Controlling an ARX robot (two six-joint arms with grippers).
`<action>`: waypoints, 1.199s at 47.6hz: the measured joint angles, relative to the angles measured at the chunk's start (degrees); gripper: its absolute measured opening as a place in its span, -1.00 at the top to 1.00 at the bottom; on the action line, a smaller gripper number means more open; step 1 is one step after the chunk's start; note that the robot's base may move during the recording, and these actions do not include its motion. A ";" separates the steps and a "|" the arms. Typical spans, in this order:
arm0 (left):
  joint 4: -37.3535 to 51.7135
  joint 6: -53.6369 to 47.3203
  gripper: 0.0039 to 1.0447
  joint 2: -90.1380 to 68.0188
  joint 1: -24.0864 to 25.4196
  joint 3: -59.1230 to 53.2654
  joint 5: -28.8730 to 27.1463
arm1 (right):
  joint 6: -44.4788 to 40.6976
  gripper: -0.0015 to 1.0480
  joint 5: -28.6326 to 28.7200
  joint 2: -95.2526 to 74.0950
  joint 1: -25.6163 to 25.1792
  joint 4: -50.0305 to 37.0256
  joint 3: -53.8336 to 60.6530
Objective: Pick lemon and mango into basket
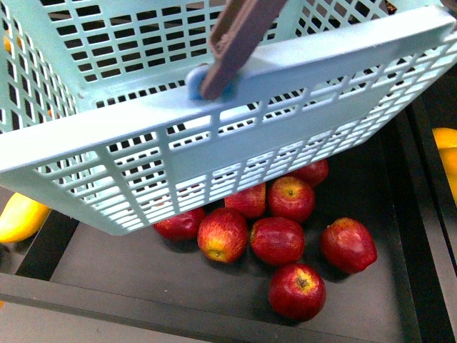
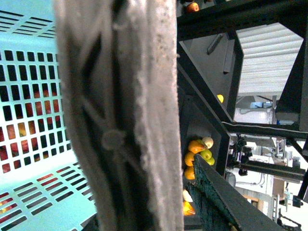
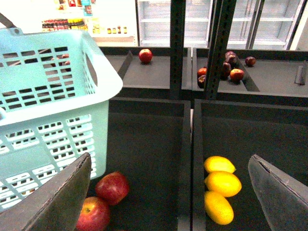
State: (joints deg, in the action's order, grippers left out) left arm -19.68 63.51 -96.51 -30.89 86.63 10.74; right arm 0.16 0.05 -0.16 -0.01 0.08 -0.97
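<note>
The light teal basket (image 1: 235, 153) hangs tilted in the air and fills the upper front view. Its brown handle (image 1: 239, 39) runs up out of the picture. My left gripper (image 2: 120, 144) is shut on the basket, whose handle is a blurred grey band next to the slotted wall (image 2: 29, 125). My right gripper (image 3: 173, 195) is open and empty above the divider between two dark bins. Three yellow lemons (image 3: 223, 184) lie in the bin beside it, between the divider and one finger (image 3: 281, 192). I cannot pick out the mango.
Several red apples (image 1: 277, 239) lie in the dark bin under the basket; two show in the right wrist view (image 3: 112, 187). A long yellow fruit (image 1: 21, 214) is at the left edge. Black shelf posts (image 3: 177, 48) and more fruit (image 3: 145, 55) stand behind.
</note>
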 joint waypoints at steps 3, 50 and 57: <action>0.07 -0.04 0.49 -1.42 -1.16 1.27 0.63 | 0.00 -0.83 0.00 0.00 0.00 0.00 0.00; -0.20 -2.58 0.49 -3.23 -6.23 3.28 4.42 | 31.19 -0.83 -7.19 -28.70 -14.47 17.59 -11.54; -0.20 -2.64 0.49 -3.23 -6.25 3.45 4.48 | 29.46 -0.83 -4.28 -44.52 -29.18 2.54 -16.06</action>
State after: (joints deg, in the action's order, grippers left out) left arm -19.88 60.86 -99.74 -37.15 90.08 15.22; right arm 29.63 -4.23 -44.69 -29.19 2.61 -17.04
